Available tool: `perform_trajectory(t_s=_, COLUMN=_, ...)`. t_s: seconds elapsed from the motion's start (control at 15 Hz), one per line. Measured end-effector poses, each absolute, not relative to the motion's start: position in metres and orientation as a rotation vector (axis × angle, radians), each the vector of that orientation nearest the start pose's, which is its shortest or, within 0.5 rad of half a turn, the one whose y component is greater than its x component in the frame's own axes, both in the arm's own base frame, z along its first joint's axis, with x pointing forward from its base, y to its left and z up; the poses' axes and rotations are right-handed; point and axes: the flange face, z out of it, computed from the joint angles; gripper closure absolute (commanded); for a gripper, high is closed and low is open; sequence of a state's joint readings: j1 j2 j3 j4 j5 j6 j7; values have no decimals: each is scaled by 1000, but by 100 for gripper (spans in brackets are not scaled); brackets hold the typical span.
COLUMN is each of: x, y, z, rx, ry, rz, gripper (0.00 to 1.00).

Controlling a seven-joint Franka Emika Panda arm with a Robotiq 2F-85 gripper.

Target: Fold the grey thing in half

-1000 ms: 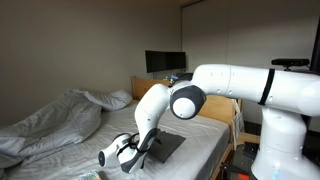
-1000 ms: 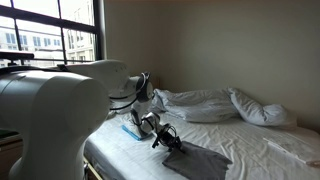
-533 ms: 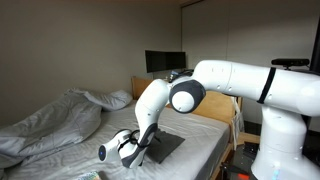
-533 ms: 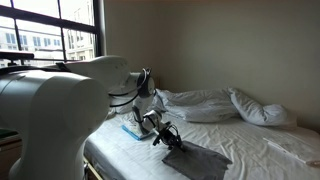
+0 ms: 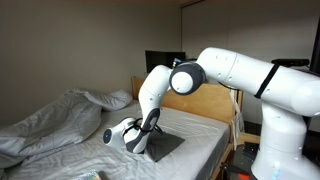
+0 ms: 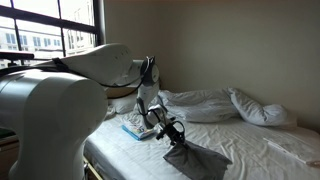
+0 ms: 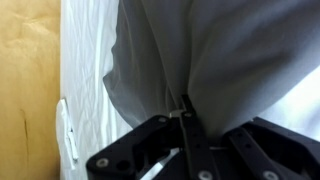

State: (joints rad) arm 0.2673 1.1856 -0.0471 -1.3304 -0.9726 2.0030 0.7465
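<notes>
The black fingers (image 7: 187, 118) are pinched tight on an edge of the grey thing (image 7: 220, 50), a thin, soft charcoal cloth gathered into draped folds at the pinch. Beneath the fingers, the remaining cloth lies flat on the wrinkled whitish sheet (image 6: 270, 150). Beyond them sits a rumpled light blanket (image 6: 215, 105).

pos | the grey thing (image 6: 203, 160) lies on the bed (image 6: 285, 150), near its front edge | blanket (image 6: 215, 104) on the bed, behind the grey thing, well apart | window (image 6: 45, 40) left of the bed
</notes>
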Motion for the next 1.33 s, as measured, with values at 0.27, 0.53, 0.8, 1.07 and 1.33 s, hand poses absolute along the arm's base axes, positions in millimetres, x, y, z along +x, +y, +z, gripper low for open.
perform_trajectory(t_s=0.27, x=664, y=66, z=22, rx=2311, ry=337, rz=-128, gripper=90)
perform_trajectory(t_s=0.53, x=674, y=18, z=45, rx=2410, ry=475, rz=-225, gripper=90)
perform_trajectory(t_s=0.8, x=676, y=-26, z=54, rx=2517, ry=598, rz=-360, gripper=90)
perform_trajectory(t_s=1.07, x=671, y=-57, z=52, rx=2636, ry=726, rz=-475, gripper=90)
perform_trajectory(t_s=1.33, x=662, y=-87, z=52, rx=2724, ry=804, rz=-587, gripper=90)
